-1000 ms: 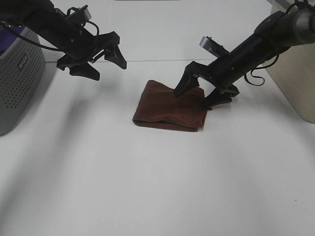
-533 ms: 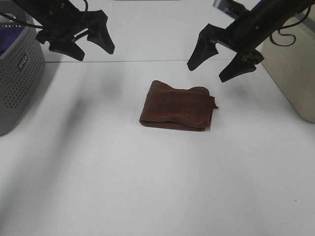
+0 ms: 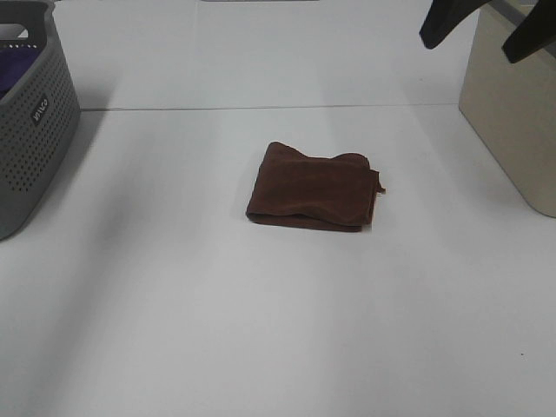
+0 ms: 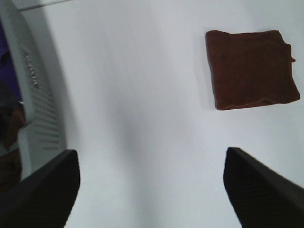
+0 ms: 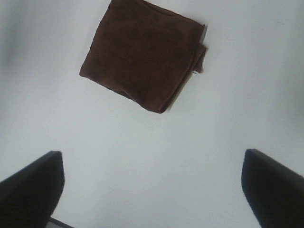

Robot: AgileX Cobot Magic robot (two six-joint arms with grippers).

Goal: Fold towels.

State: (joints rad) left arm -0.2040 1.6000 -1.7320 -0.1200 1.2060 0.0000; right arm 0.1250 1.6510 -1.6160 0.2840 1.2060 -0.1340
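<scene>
Towel (image 3: 314, 188): folded, flat mid-tabletop (image 3: 261, 330), one corner sticking out. Left gripper (image 4: 151, 190) and right gripper (image 5: 151, 190): spread wide, empty, well above. Risk: loose layers springing open, unpressed.

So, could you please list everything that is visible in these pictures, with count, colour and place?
towel: one, dark reddish-brown, folded, lying on the middle of the table, nothing touching it.
basket: one, grey, perforated, at the left edge of the table.
purple cloth: one, purple, inside the basket, mostly hidden.
beige bin: one, beige, at the right edge of the table.
table: one, white, under everything.
left gripper: one, black, open, seen only in the left wrist view, above the table between basket and towel.
right gripper: one, black, open, at the top right of the high view, well above the towel.
</scene>
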